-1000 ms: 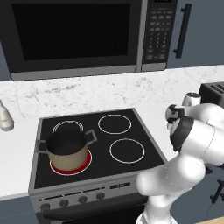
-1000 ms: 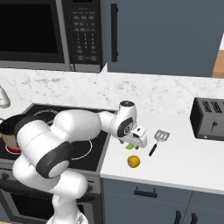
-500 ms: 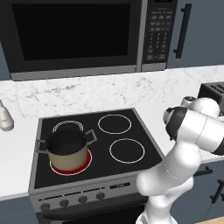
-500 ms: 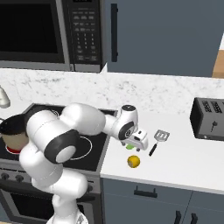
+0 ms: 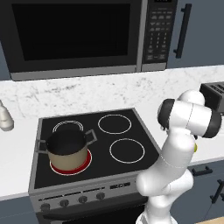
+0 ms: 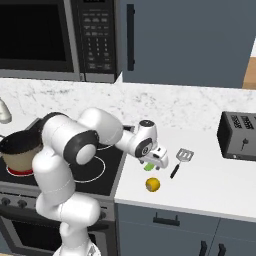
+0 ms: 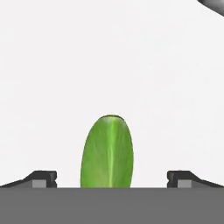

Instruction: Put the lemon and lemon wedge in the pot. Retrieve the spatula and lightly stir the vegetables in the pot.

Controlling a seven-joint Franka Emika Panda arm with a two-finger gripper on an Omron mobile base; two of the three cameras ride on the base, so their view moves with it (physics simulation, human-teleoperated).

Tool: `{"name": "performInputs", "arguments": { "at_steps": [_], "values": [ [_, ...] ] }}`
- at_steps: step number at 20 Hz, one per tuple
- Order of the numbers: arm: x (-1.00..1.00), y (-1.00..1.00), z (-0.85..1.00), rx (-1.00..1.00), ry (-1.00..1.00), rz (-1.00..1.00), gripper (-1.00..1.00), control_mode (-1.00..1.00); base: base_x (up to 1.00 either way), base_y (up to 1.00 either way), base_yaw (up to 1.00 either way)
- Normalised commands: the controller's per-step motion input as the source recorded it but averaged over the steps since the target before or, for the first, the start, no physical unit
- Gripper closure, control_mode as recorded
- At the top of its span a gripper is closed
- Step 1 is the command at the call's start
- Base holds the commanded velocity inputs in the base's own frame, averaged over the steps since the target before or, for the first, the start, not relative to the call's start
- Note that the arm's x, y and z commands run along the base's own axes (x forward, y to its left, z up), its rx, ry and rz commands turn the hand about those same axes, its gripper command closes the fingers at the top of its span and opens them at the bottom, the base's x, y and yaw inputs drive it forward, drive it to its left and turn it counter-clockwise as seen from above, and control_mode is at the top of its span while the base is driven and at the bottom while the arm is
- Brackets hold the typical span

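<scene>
My gripper (image 6: 158, 162) hangs low over the white counter right of the stove, open. In the hand view a green lemon wedge (image 7: 107, 153) lies between the two spread fingertips of the gripper (image 7: 112, 178), untouched. That lemon wedge (image 6: 148, 167) peeks out under the hand. The yellow lemon (image 6: 153, 184) rests nearer the counter's front edge. The spatula (image 6: 181, 159) lies just right of the hand. The tan pot (image 5: 66, 151) (image 6: 20, 150) stands on the front left burner. Its inside looks dark, and the vegetables are out of view.
A glowing red burner (image 5: 85, 162) lies under the pot. A dark toaster (image 6: 238, 135) stands at the counter's right. A microwave (image 5: 78, 35) hangs above the stove. A pale bottle (image 5: 5, 119) stands at the left of the stove.
The arm's upper links have swung and stretched toward the counter. The hand has stayed over the lemon wedge and sunk slightly. The jaws stay open.
</scene>
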Motion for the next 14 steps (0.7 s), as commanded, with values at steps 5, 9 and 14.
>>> {"name": "performInputs", "arguments": {
  "at_steps": [5,9,14],
  "values": [
    [0.24,-0.01,-0.3,0.0,0.0,0.0,-1.0,-1.0,0.0,0.0,0.0],
    [-0.04,-0.01,-0.42,0.0,0.03,0.0,-1.0,-1.0,0.0,0.0,0.0],
    [-0.23,0.06,-0.37,0.0,0.0,0.0,1.0,-1.0,0.0,0.0,0.0]
  ]
}}
